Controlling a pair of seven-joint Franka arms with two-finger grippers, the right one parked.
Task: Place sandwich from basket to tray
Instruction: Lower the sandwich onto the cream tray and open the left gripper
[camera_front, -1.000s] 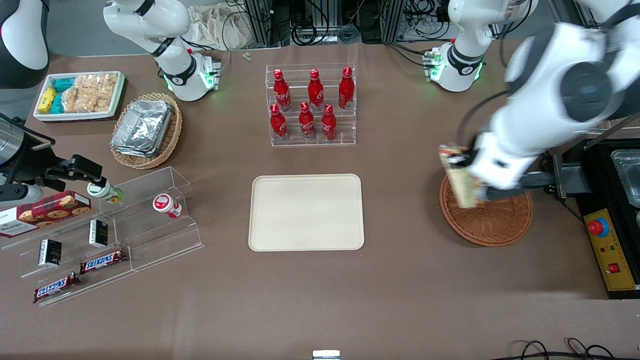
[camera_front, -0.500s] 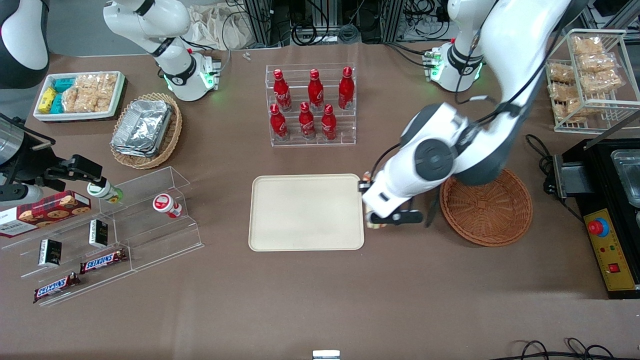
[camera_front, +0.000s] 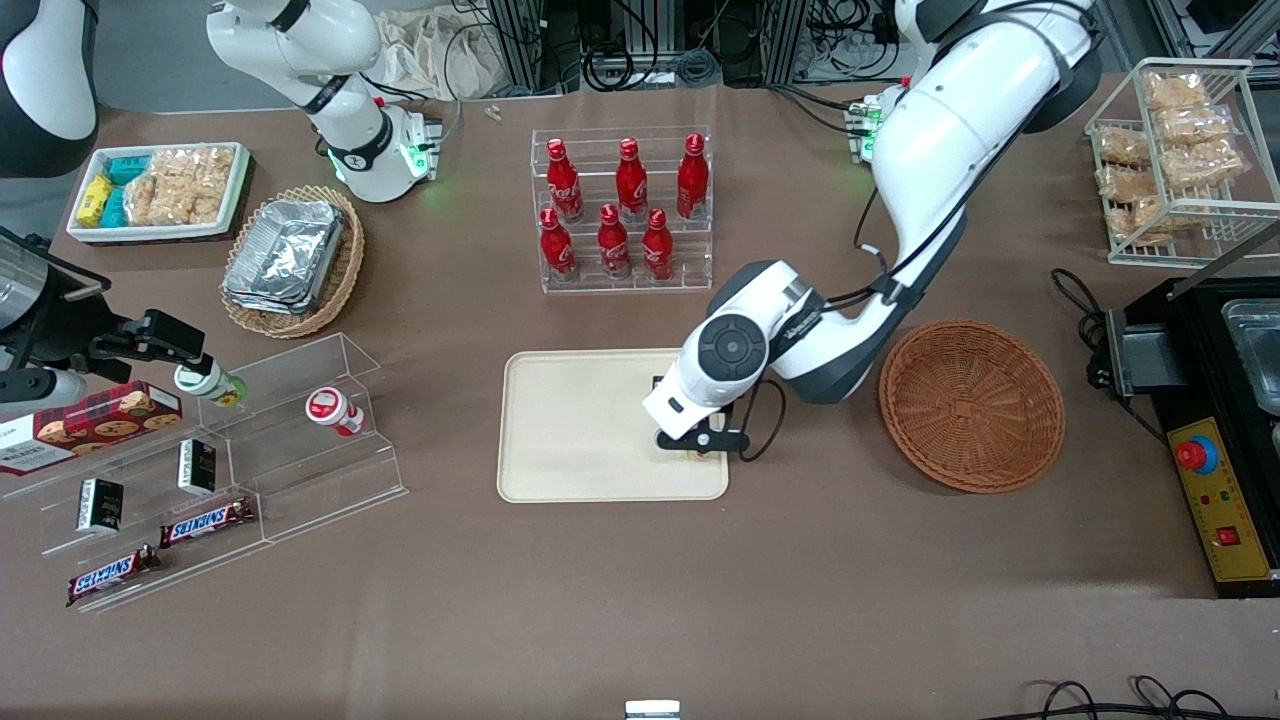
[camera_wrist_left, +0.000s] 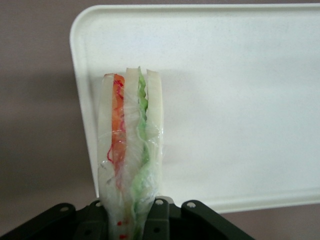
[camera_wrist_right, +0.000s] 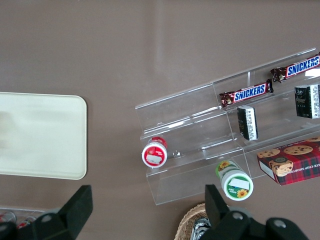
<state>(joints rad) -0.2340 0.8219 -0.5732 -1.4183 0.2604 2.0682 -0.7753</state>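
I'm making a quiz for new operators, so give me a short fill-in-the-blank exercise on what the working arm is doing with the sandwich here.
1. The gripper is shut on the ____.
2. The gripper hangs over the cream ____, near its end toward the working arm.
3. The reddish-brown basket holds ____.
4. The sandwich shows an orange-red filling layer and a ____ one.

Missing words: sandwich; tray; nothing; green
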